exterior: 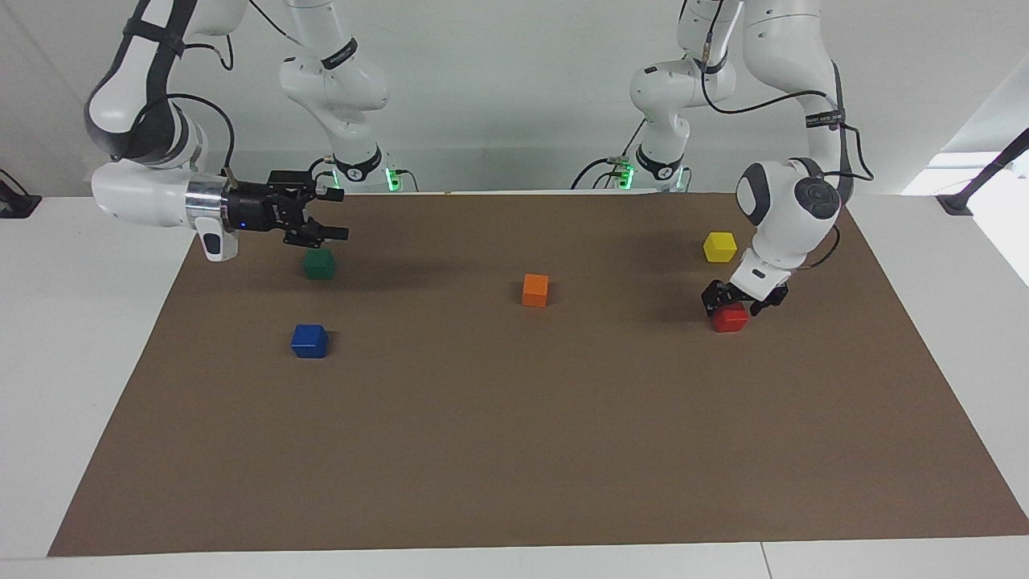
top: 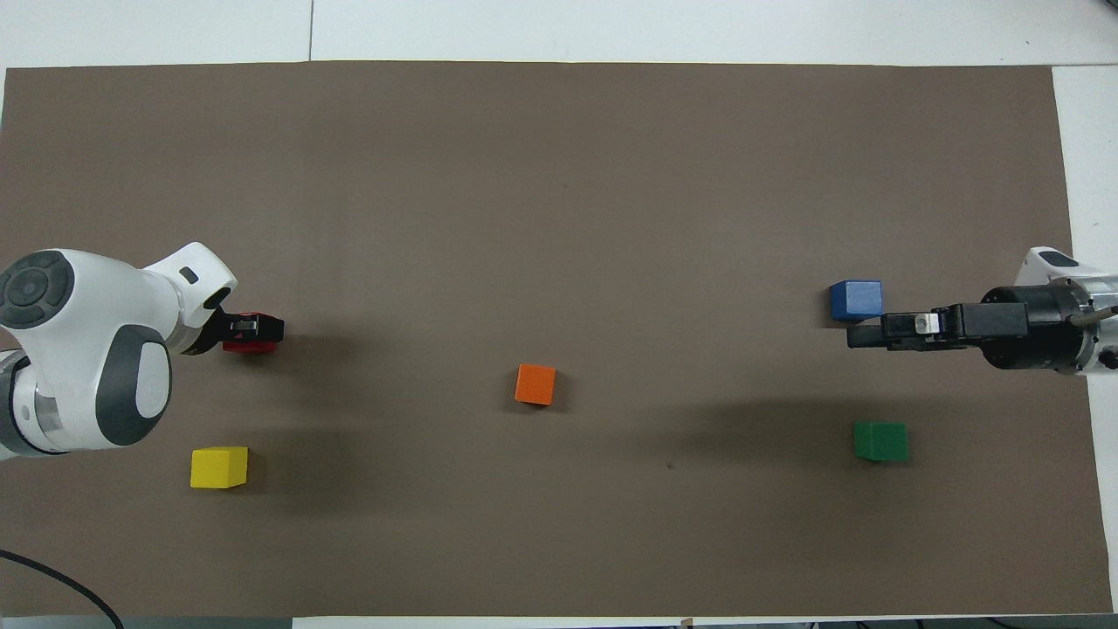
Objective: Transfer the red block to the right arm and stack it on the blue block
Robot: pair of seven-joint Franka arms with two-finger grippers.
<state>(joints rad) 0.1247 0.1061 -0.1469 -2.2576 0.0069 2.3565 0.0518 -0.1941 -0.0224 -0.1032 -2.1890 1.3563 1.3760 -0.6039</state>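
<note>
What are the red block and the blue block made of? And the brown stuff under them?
The red block and the blue block look like painted wood or hard plastic: solid colour, crisp edges, matte faces without glare. I can't tell which. The brown sheet looks like paper or thin card: flat, dull, with cleanly cut edges on the white table.

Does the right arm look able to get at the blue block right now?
Probably yes. The right gripper hangs open over the mat near the blue block, and the blue block stands alone with nothing on it.

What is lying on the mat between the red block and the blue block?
Only the orange block, roughly midway between the red block and the blue block; the overhead view shows it best.
</note>
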